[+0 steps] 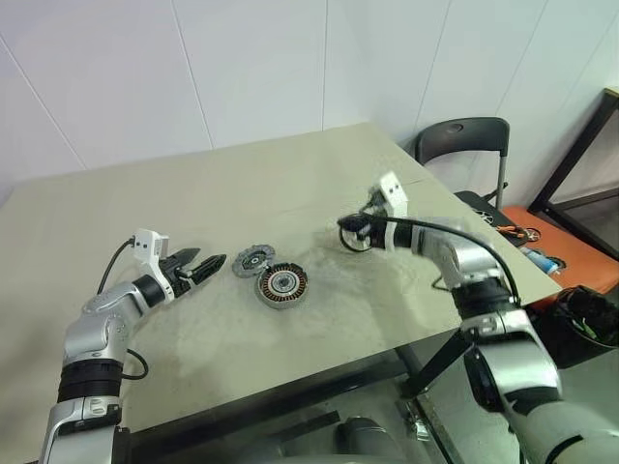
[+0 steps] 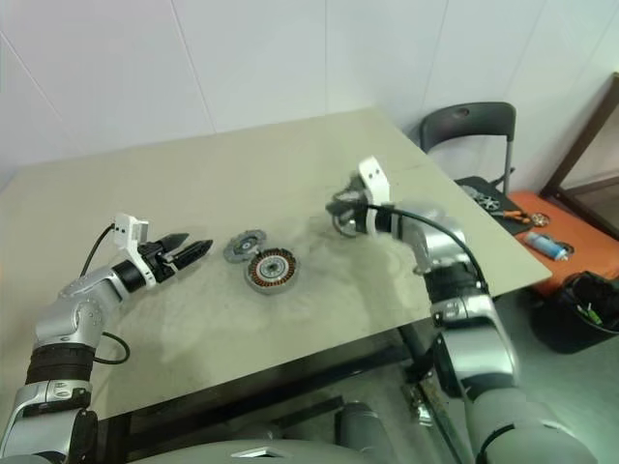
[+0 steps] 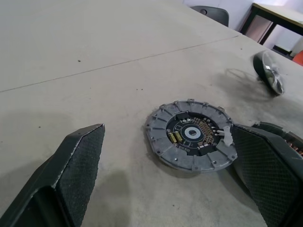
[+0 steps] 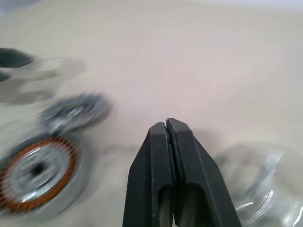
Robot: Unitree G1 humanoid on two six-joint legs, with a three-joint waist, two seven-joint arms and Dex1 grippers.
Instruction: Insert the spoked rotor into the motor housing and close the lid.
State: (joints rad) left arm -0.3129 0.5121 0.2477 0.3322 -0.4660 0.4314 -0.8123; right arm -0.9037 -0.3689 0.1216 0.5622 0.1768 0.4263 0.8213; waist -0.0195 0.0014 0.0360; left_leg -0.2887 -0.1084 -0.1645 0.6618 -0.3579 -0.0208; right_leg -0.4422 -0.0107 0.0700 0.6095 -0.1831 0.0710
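Roughly at the middle of the pale bench [image 1: 193, 193] lie the two main parts, side by side. The lid lies flat, a grey wheel with a notched rim and a dark centre. The motor housing [image 1: 281, 284] sits just to its right and a little nearer, touching it or almost so, with its ring of copper windings facing up and nothing set into it.

The left gripper [image 1: 208, 261] hovers low over the bench just left of the lid and points at it. Its jaws are spread wide and empty, and from the left wrist view the lid lies ahead between the two padded fingers [image 3: 80, 161], clear of both.

The right gripper [image 1: 346, 223] is above the bench, well to the right of the housing and farther back, with its jaws pressed together. A silvery round piece [image 3: 271, 71] sits tilted on edge right at its tips, with a shadow on the bench beside it; I cannot tell whether the jaws pinch its rim.

A dark chair [image 1: 462, 135] stands past the far right corner of the bench.
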